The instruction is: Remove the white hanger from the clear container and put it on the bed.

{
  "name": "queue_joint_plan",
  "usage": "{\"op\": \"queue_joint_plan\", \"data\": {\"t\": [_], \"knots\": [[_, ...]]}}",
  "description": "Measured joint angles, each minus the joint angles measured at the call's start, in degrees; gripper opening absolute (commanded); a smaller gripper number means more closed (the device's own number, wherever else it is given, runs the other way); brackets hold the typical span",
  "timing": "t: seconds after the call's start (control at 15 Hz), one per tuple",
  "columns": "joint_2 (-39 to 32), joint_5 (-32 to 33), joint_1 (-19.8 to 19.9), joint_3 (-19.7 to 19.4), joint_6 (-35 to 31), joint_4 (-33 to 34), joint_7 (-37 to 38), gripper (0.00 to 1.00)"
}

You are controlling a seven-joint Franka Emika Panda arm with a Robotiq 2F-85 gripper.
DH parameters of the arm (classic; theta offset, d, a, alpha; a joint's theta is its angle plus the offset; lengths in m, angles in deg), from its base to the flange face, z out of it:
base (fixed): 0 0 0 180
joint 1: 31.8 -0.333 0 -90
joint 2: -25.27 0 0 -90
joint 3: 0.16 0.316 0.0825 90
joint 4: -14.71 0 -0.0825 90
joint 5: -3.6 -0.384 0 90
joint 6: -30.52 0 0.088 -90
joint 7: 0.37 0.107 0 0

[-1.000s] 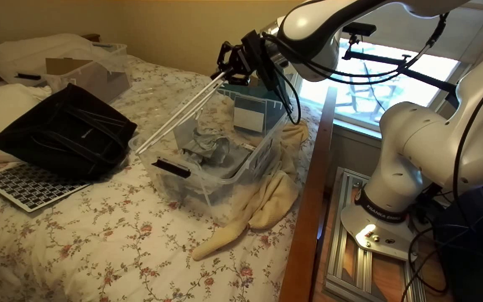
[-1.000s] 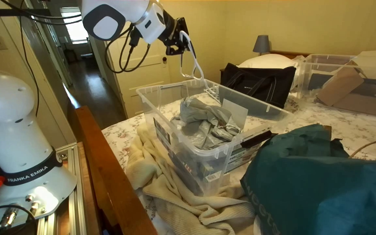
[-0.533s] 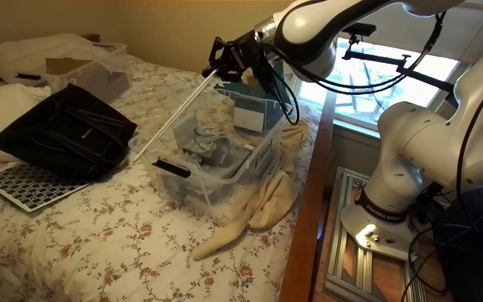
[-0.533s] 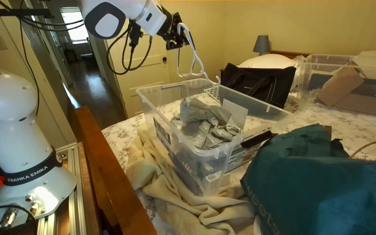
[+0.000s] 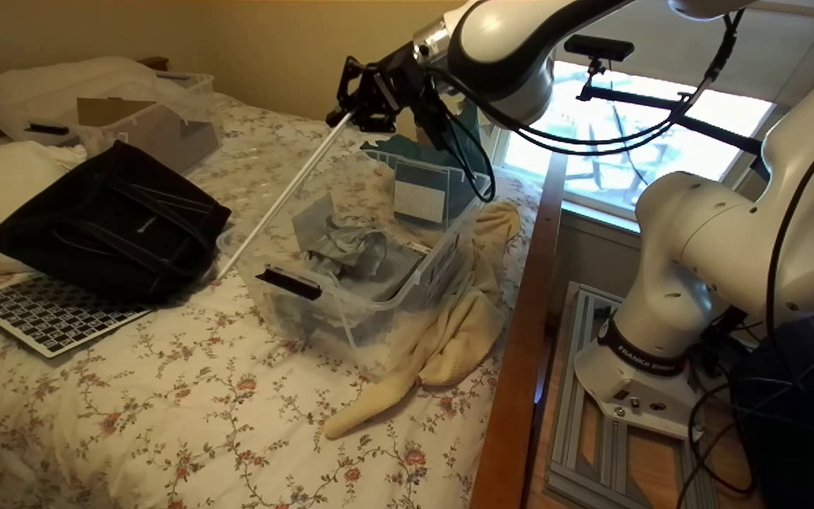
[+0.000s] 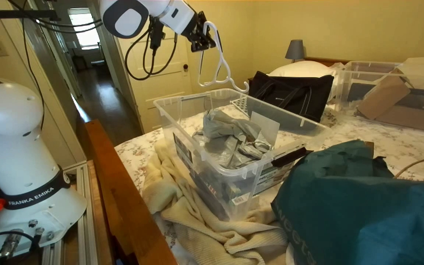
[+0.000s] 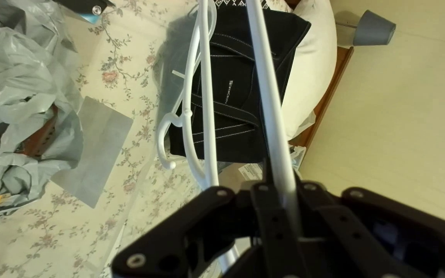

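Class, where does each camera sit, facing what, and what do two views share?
In an exterior view: outside the robot, facing the bed and window; arm and tool show.
In an exterior view: outside the robot, facing the lamp; same parts show.
Wrist view: behind the tool, facing the black bag; of the robot, only the tool shows.
Both exterior views share the clear container and white hanger.

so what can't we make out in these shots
White hanger: far end cut off by the top edge in the wrist view.
What the grey plastic in the clear container covers: mostly hidden by its folds in an exterior view.
Patterned board: partly hidden by the black bag in an exterior view.
Barcode label: print too small to read in an exterior view.
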Motion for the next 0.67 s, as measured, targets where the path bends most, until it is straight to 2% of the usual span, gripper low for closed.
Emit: {"op": "queue_joint_plan", "data": {"t": [0.33, 0.67], "knots": [[-0.11, -0.01, -0.42, -1.06, -0.02, 0.16, -0.13, 0.01], [-0.03, 0.00, -6.88, -8.68, 0.65, 3.90, -3.23, 0.01]]}}
